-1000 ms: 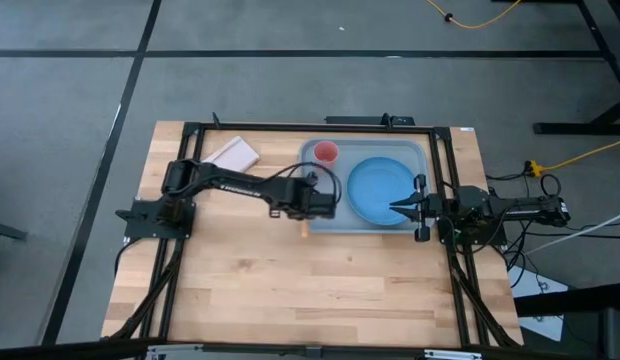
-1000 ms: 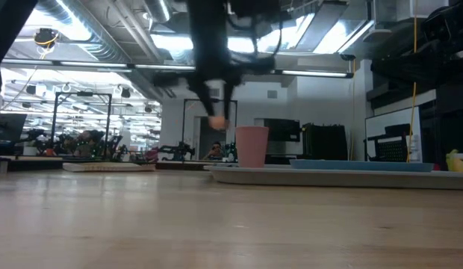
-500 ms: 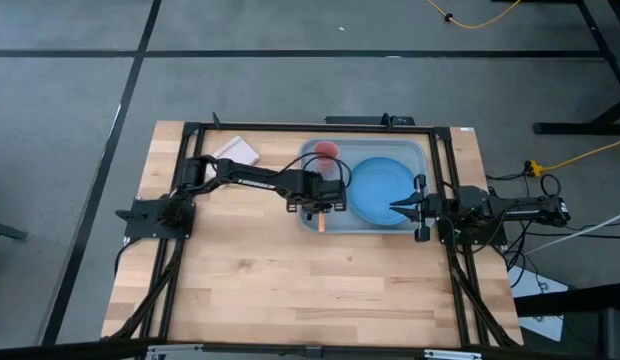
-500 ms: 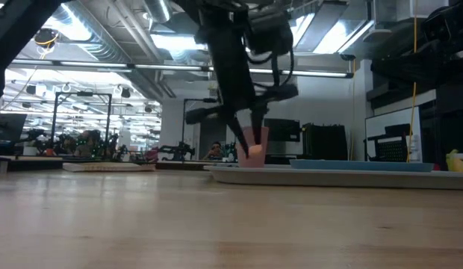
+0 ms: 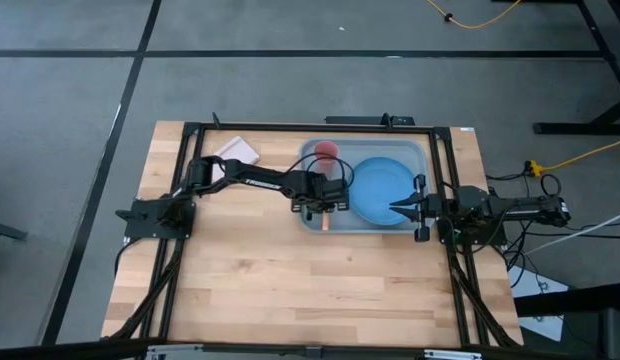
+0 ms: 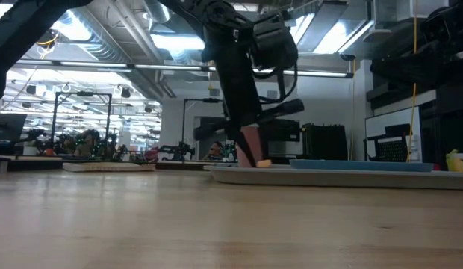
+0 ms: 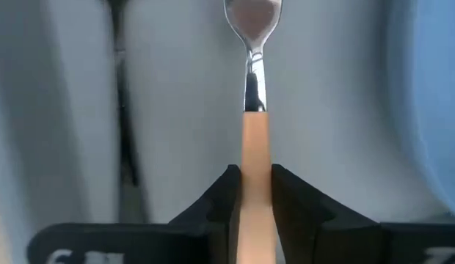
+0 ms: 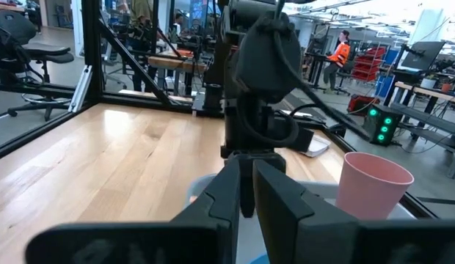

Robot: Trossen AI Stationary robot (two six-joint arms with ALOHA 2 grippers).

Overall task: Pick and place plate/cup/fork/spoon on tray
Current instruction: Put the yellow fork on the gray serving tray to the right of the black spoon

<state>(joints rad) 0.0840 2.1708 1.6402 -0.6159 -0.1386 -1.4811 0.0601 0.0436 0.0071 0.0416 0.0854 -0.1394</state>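
The light grey-blue tray (image 5: 312, 221) lies at the table's far middle. It holds the blue plate (image 5: 378, 190) and the pink-red cup (image 5: 327, 150), which stands upright at its far left. My left gripper (image 5: 324, 203) is low over the tray's left part, shut on the spoon (image 7: 254, 88), which has an orange handle and a silver head. A thin dark spoon-like shape (image 7: 123, 110) lies on the tray floor beside the spoon. My right gripper (image 5: 395, 207) waits shut over the plate's right edge. My left gripper pinches the spoon's orange handle (image 7: 255, 158) between its two fingers, coming from above. The fingers lie across the handle. The handle's free end (image 5: 325, 223) sticks out toward the table's near edge and the silver head (image 7: 253, 18) points toward the far edge. The spoon is about level and low over the tray floor; I cannot tell whether it touches.
A small pale flat rectangle (image 5: 234, 152) lies on the table left of the tray. The black frame rails (image 5: 290, 127) run around the work area. Bare wooden table (image 5: 310, 290) spreads toward the near edge.
My left gripper has carried the spoon toward the table's right edge, from beside the tray's left rim to over the tray floor, and has gone down close to it. The spoon has stayed shut in the fingers.
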